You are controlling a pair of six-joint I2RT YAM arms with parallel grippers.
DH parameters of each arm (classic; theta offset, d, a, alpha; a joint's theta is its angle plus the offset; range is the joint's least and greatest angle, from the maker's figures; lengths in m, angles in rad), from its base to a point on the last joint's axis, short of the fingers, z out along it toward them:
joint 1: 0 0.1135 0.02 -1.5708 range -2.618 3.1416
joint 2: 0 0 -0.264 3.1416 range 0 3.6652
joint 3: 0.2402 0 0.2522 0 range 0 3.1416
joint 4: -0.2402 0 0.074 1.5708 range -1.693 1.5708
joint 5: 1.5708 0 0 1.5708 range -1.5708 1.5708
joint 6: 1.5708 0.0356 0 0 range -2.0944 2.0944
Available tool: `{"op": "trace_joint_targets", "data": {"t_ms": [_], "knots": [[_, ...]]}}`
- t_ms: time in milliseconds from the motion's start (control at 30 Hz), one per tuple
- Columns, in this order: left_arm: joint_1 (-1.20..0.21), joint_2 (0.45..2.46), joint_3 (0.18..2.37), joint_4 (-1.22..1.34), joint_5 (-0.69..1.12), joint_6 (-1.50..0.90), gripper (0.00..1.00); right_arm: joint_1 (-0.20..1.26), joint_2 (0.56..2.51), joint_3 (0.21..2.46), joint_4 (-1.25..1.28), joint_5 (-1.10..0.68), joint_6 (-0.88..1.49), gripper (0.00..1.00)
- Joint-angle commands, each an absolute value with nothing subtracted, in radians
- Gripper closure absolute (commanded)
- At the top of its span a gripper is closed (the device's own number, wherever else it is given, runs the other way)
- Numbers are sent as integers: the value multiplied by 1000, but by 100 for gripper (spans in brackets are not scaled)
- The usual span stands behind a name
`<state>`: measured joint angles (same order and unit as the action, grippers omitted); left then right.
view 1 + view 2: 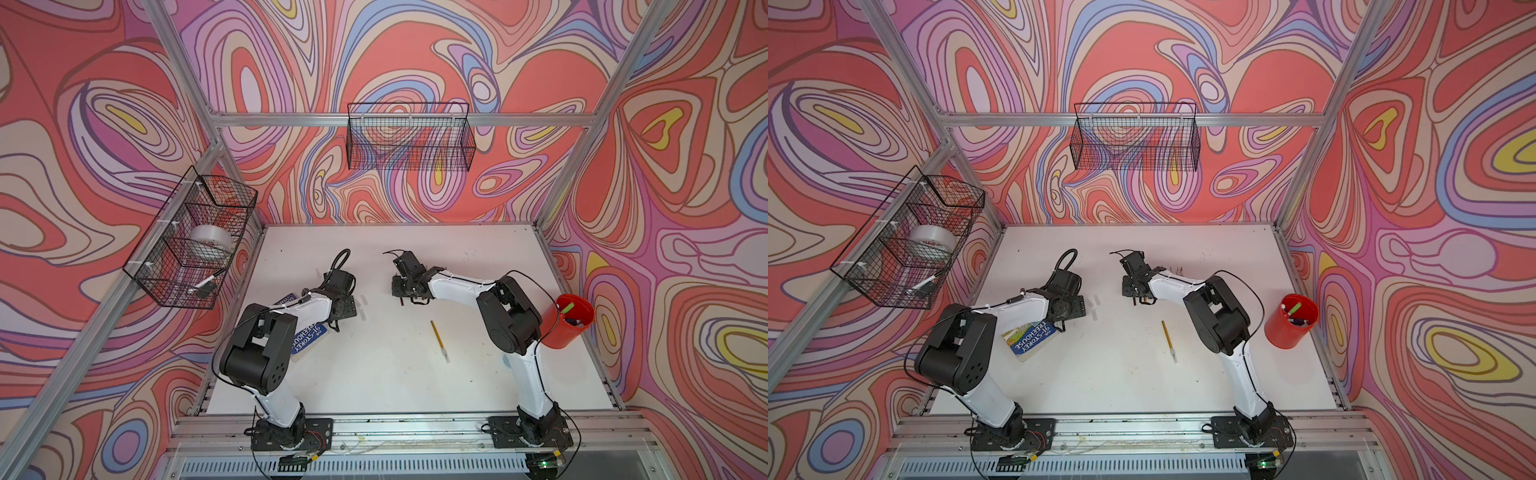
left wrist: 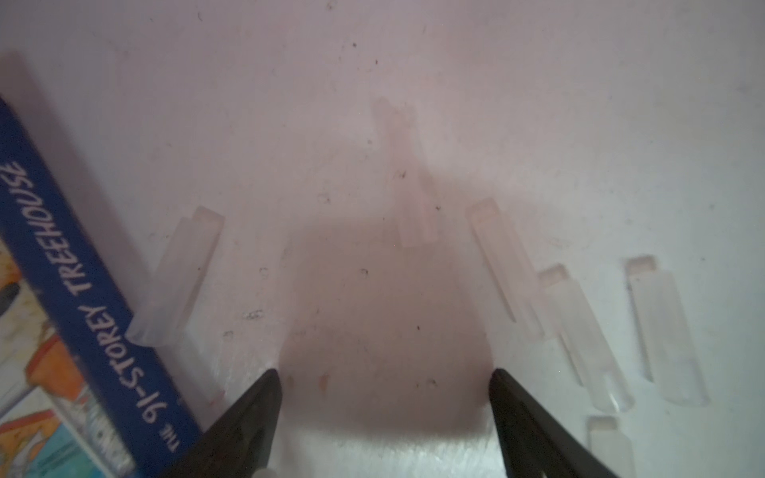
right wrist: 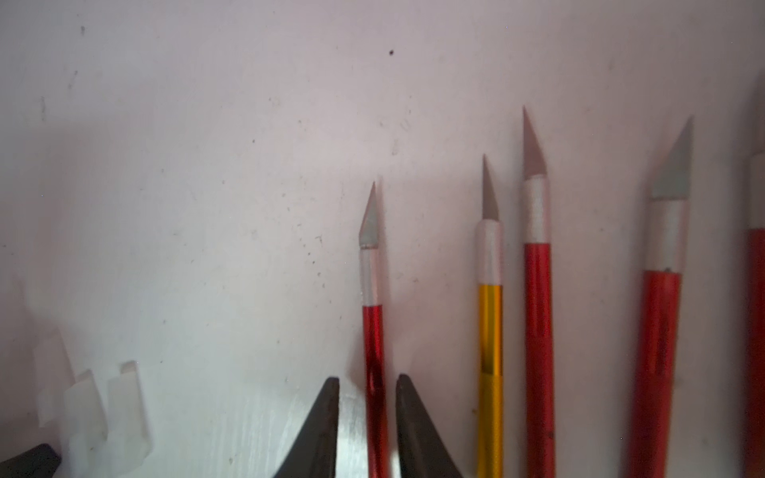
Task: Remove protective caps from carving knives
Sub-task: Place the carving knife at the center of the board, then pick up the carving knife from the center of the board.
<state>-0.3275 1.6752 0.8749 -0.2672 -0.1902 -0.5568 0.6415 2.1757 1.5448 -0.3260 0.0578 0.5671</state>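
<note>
A blue paperback (image 1: 1027, 338) lies near the left edge of my worktop (image 1: 374, 386). A red cup (image 1: 557, 336) of markers (image 1: 567, 308) stands at the right edge. A wire basket (image 1: 174, 291) above the left edge holds a tape roll (image 1: 210, 245) and a white marker (image 1: 203, 284). A second basket (image 1: 409, 153) hangs above the far edge.

Scattered flat: several translucent whitish caps (image 2: 579, 331). Side by side: red and yellow knives (image 3: 538, 331), grey blades bare. Apart: one yellow knife (image 1: 436, 334), capped.

Book spine (image 2: 78, 298): I read "THE 91-STOREY TREEHOUSE", white letters on blue.
Top view, book spine (image 1: 1034, 336): I read "91-STOREY TREEHOUSE".
</note>
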Motion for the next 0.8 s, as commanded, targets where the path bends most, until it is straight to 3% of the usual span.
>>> {"op": "trace_joint_targets", "data": {"t_ms": [0,367,467,600,767], "knots": [[-329,1623,864,-272,-151,-585,18,637,2125,1533,-304,37,561,72],[-316,1516,924,-272,6,-640,18,656,2009,1485,-309,47,518,72],[-249,1493,917,-208,151,-701,18,678,1915,1382,-219,-52,499,74],[-164,1473,867,-126,285,-802,19,719,1784,1213,-45,-253,502,86],[-150,1455,828,-94,315,-867,19,879,1811,1231,3,-285,505,82]]}}
